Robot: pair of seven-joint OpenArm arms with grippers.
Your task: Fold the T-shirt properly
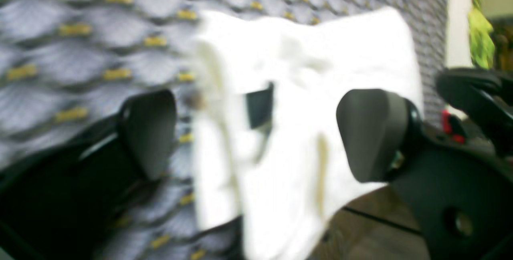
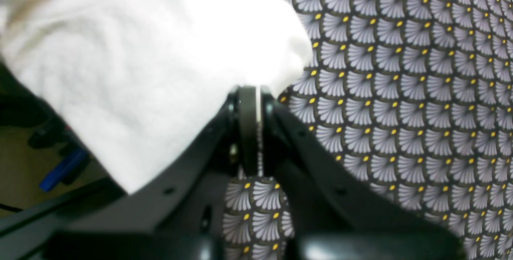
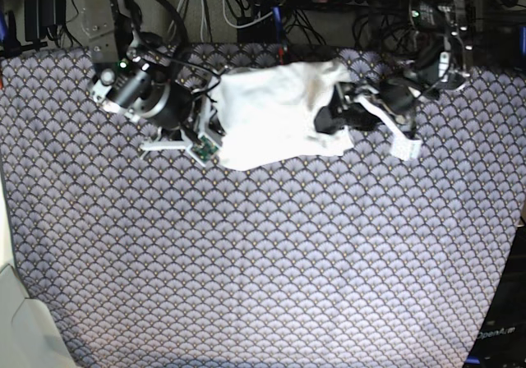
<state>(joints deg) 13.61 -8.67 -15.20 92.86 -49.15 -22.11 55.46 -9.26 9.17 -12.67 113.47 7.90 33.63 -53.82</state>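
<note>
Left claw (image 1: 258, 132): released, with fingers spread wide apart, hangs above one end of the T-shirt (image 1: 296, 71). Shows white fabric in the gap between the fingers. Cannot tell whether either finger touches the cloth.

Right claw (image 2: 251, 91): clenched, with fingertips together, sits at the opposite end, over the T-shirt's border. Cannot tell whether any fabric is pinched there.

As for the T-shirt: lies plain white on the patterned surface (image 3: 246, 261), between the two arms, in a compact, uneven shape. Looks smooth and broad near the right claw, creased and layered below the left one. Bears a small dark tag (image 1: 259, 105) among those creases. Reaches close to the edge of the surface toward the top of the base view. Leaves the patterned cover exposed all along the opposite side.
</note>
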